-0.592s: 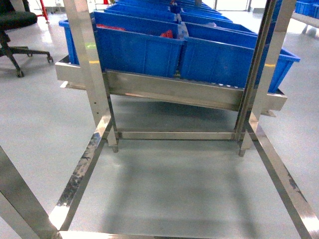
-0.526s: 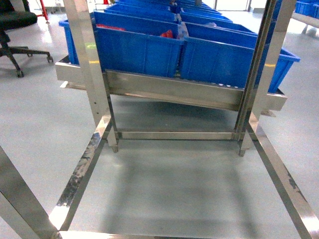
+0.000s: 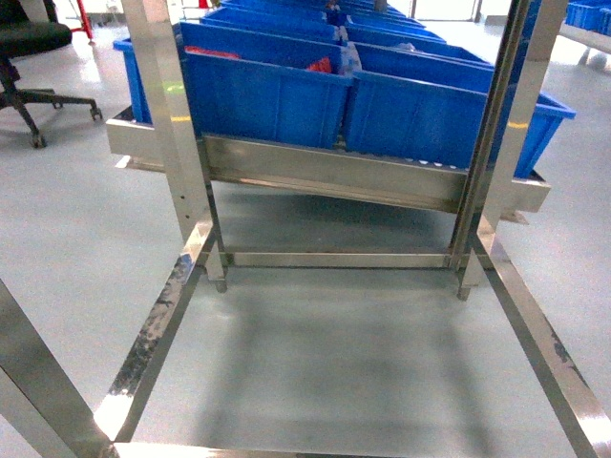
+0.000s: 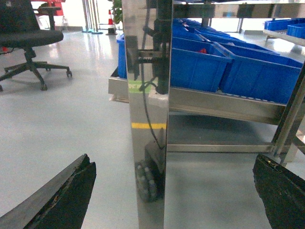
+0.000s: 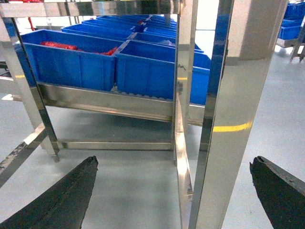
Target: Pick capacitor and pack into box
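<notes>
Capacitor and box escape me in every view; I see only glossy blue plastic bins [image 3: 267, 91] on a polished steel rack [image 3: 334, 176]. Both my left gripper [image 4: 171, 195] and right gripper [image 5: 176, 195] hang low over the grey floor [image 3: 325, 353], dark jaws spread wide apart.

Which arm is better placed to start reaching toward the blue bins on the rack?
Right, marginally. Both grippers are open and empty. A steel upright stands dead ahead of the left gripper, while the right gripper faces the blue bins directly, its post off to one side.
</notes>
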Tool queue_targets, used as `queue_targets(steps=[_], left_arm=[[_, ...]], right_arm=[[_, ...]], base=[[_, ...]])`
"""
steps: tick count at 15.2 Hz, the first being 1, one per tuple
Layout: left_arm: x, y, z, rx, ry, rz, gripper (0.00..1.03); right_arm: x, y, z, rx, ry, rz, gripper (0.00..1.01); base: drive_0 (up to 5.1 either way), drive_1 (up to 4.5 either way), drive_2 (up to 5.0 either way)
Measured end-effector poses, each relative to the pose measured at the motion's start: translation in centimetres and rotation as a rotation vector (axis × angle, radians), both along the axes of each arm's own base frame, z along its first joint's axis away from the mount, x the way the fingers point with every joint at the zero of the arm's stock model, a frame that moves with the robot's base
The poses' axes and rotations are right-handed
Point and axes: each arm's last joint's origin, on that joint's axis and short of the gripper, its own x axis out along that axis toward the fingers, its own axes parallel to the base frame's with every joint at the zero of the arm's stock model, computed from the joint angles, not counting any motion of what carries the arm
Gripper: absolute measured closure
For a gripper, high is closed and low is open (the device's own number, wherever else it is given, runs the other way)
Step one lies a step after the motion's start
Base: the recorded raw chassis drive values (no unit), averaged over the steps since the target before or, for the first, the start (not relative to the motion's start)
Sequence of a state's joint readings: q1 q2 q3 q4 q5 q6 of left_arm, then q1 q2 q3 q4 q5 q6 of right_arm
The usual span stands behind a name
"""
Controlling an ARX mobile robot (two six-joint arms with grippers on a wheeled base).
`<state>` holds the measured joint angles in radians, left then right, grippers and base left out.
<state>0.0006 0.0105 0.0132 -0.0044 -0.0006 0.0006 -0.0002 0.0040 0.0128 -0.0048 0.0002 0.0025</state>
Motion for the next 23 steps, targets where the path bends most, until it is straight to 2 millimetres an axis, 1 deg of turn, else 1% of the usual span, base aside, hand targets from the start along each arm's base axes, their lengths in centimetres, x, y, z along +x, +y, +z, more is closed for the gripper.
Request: queue_targets(steps=[23], left_arm=[[0.0, 0.0, 0.0, 0.0, 0.0, -0.001, 0.05]], right_arm=[[0.0, 0.0, -0.01, 0.001, 0.002, 0.0, 0.03]], base=[[0.0, 0.0, 0.0]])
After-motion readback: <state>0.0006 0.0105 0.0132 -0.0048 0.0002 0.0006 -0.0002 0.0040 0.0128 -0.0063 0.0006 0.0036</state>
